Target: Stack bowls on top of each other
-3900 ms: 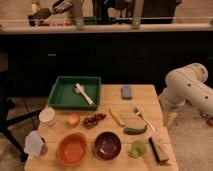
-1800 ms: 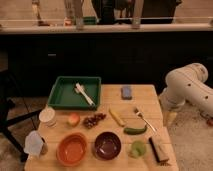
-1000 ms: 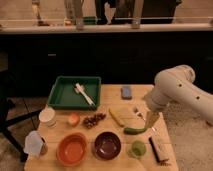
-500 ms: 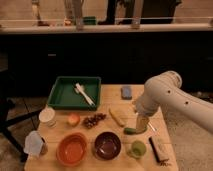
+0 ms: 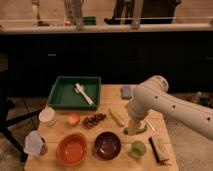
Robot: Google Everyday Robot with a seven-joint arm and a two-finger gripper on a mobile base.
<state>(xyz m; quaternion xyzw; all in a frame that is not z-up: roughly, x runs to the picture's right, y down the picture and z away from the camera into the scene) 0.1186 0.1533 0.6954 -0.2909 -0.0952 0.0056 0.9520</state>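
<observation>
Gripper on our 1 white arm hangs low over the right half of the wooden table; we cannot make out whether it is spread or closed. The 2 bowls sit side by side, unstacked, at the front edge. The glossy maroon round bowl lies on the right, and the bright orange round bowl lies to its left.

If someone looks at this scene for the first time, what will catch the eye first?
The big white arm arching over the right side of the table, its gripper low beside the banana. Next, the bright orange bowl and dark maroon bowl, side by side at the front edge, and the green tray behind them on the left.
</observation>
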